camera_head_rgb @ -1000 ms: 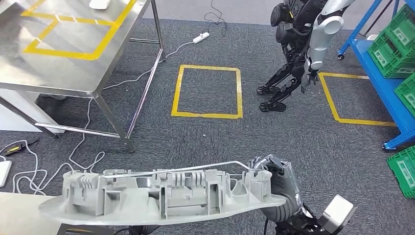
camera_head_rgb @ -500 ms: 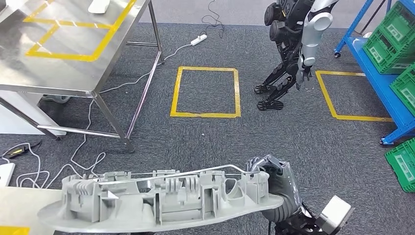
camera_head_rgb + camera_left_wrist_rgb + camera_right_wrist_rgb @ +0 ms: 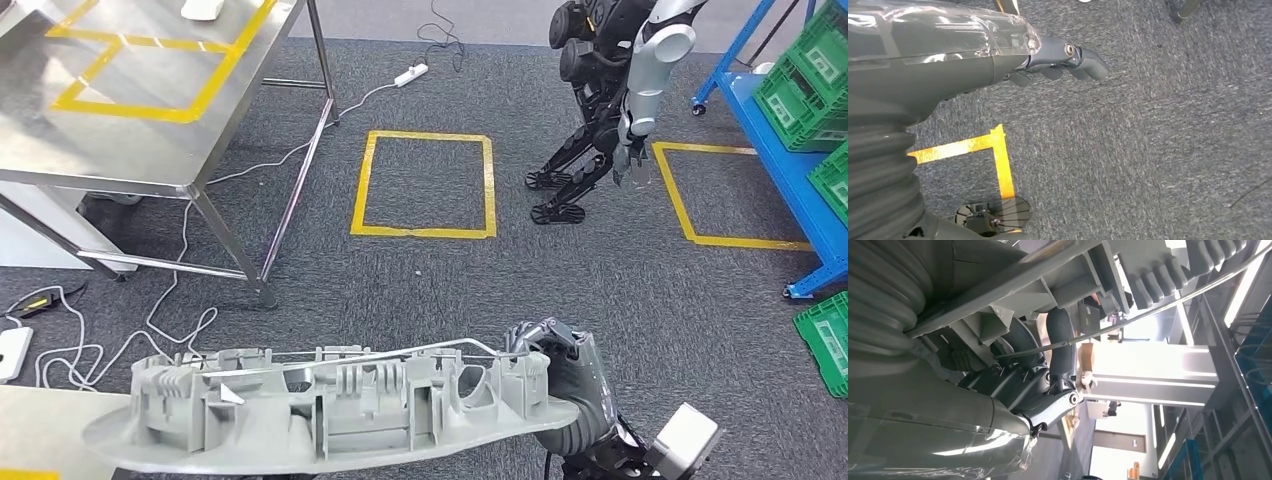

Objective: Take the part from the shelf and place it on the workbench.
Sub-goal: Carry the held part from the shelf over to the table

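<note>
- Part point(image 3: 320, 420), long and grey, is carried well short of the steel desk point(image 3: 130, 120), held at one end by right hand point(image 3: 555, 375) fingers.
- Left hand point(image 3: 1058, 60) hangs with fingers loosely curled, holding nothing.
- Risk, I think: the far end may sag or hit the desk leg.

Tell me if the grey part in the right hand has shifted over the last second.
No. The grey part, held by the right hand, lies just as far below the yellow floor square as before.
</note>
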